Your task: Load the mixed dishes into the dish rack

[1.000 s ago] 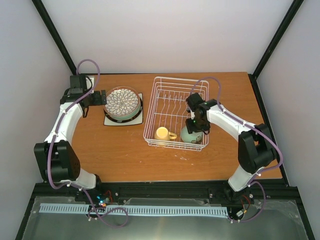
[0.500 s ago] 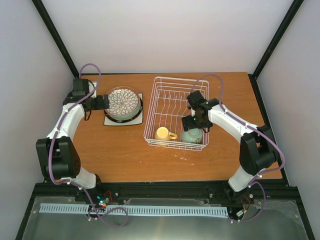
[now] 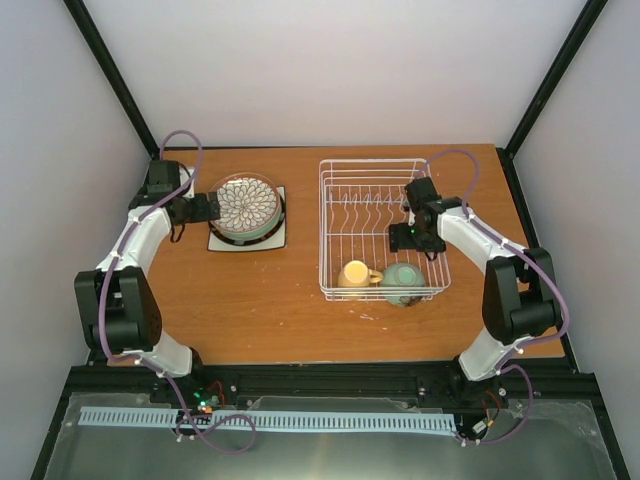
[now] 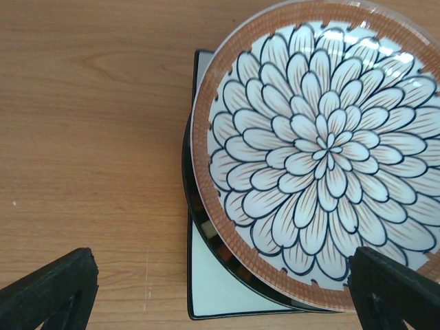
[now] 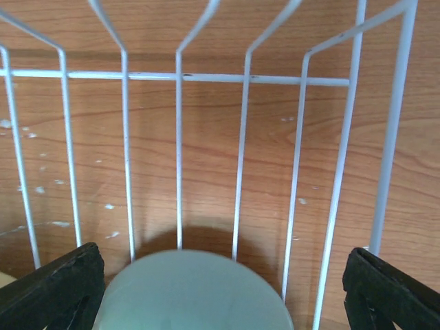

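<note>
The dish rack (image 3: 378,228) stood on the table's (image 3: 250,290) right side. On the far left, the white petal-patterned plate (image 4: 323,148) topped a stack. The left gripper (image 3: 205,208) was at the stack's left edge, fingers (image 4: 48,292) apart and clear of it. The mint-green bowl (image 5: 192,292) lay in the rack's near right corner, ungripped between the right gripper's (image 3: 408,238) parted fingers. The yellow mug (image 3: 355,273) lay just left of the bowl.

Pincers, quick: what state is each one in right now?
Left pincer: open, holding nothing, near the petal-patterned plate.
Right pincer: open, holding nothing, over the mint-green bowl.
</note>
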{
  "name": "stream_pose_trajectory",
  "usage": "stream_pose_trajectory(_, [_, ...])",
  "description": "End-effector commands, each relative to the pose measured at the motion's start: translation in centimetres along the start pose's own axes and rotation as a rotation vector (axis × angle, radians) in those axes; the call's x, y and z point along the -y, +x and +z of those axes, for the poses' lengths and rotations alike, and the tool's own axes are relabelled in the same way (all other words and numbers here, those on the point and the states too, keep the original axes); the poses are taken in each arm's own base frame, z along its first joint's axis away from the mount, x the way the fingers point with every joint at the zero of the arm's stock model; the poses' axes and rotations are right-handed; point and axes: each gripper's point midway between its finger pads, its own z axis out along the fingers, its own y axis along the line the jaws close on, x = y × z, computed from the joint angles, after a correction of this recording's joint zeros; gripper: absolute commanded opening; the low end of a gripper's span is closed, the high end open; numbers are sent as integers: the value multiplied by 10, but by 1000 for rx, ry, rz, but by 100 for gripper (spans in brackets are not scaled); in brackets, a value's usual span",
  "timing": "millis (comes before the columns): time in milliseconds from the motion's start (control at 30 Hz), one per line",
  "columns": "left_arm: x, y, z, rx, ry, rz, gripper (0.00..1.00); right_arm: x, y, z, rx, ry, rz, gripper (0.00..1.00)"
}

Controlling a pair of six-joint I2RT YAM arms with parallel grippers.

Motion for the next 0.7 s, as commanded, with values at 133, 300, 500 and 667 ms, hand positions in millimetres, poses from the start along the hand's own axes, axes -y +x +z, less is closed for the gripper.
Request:
stream_pose_trajectory(133, [-6,7,12,-26,36,-36,100,10,-8,-1,22,-15,21,90])
stream_pose_trajectory(300, [-31,4,11,-7,105,-133,93,-38,-39,-48,209,-291,-30,88])
stream_pose_trajectory(500, [-31,2,23,-1,205,-175,83,-81,-65,-138,453,-568,-107,87])
stream_pose_trajectory(667, [-18,6,45,-48,321,-196,71,-92,-71,-178,517,-603,-159,87])
